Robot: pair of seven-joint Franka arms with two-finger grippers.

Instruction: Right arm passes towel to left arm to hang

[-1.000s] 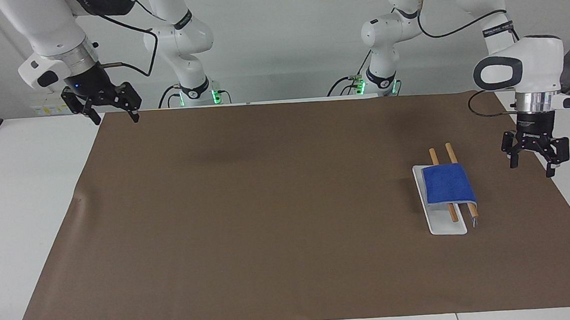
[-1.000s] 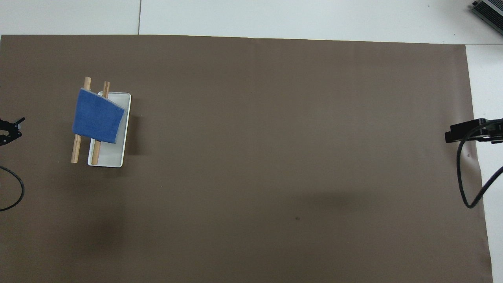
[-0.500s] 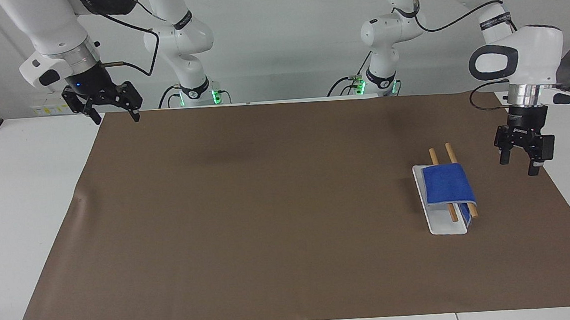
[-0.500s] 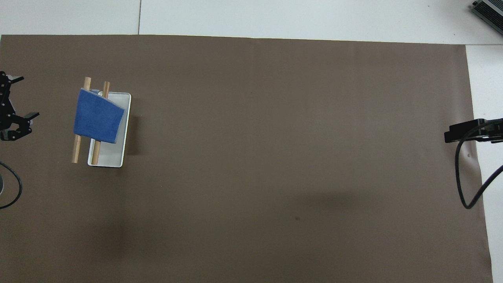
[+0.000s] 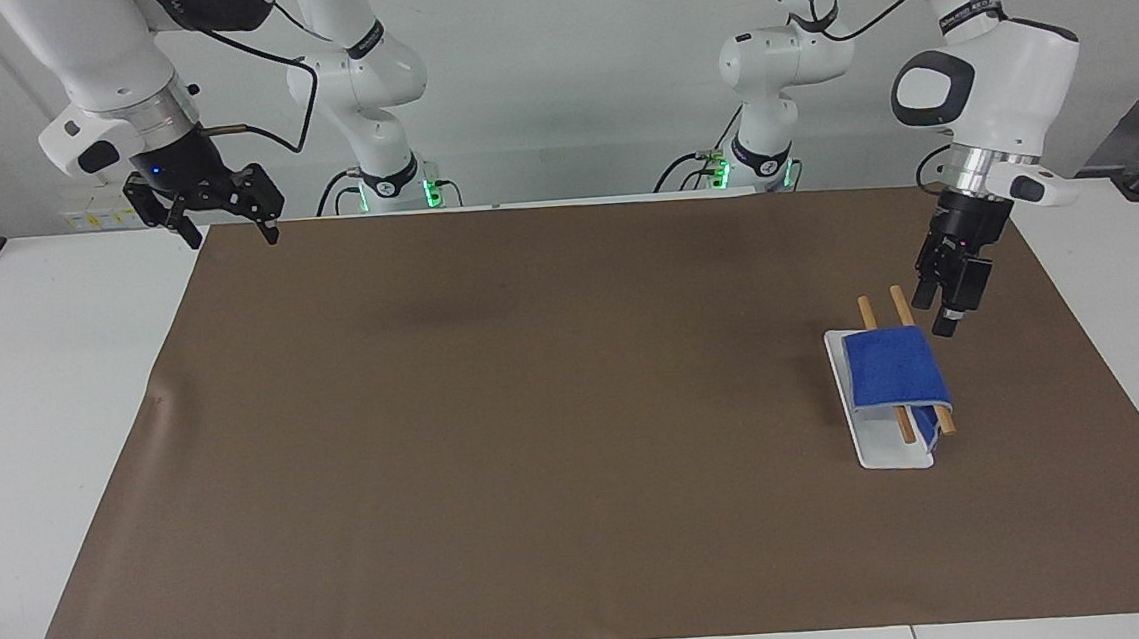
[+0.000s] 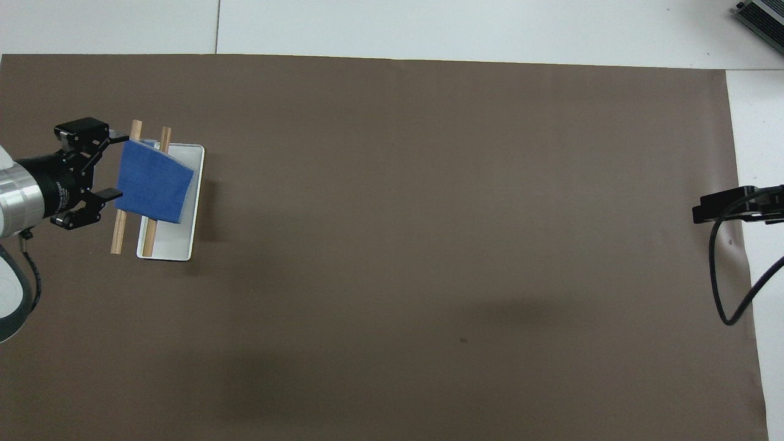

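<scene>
Nearing towel (image 5: 896, 369) (draped on rack (image 5: 884, 448)), left gripper (image 5: 941, 313), fingers apart; right gripper (image 5: 220, 220) unmoved, splayed.

White rack (image 5: 884, 438), wooden rods (image 5: 898, 309); brown mat (image 5: 536, 412)

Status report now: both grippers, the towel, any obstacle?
Left gripper open, beside towel, not touching. Right gripper open, waiting at right arm's end. Towel draped on rack rods. No obstacle.
</scene>
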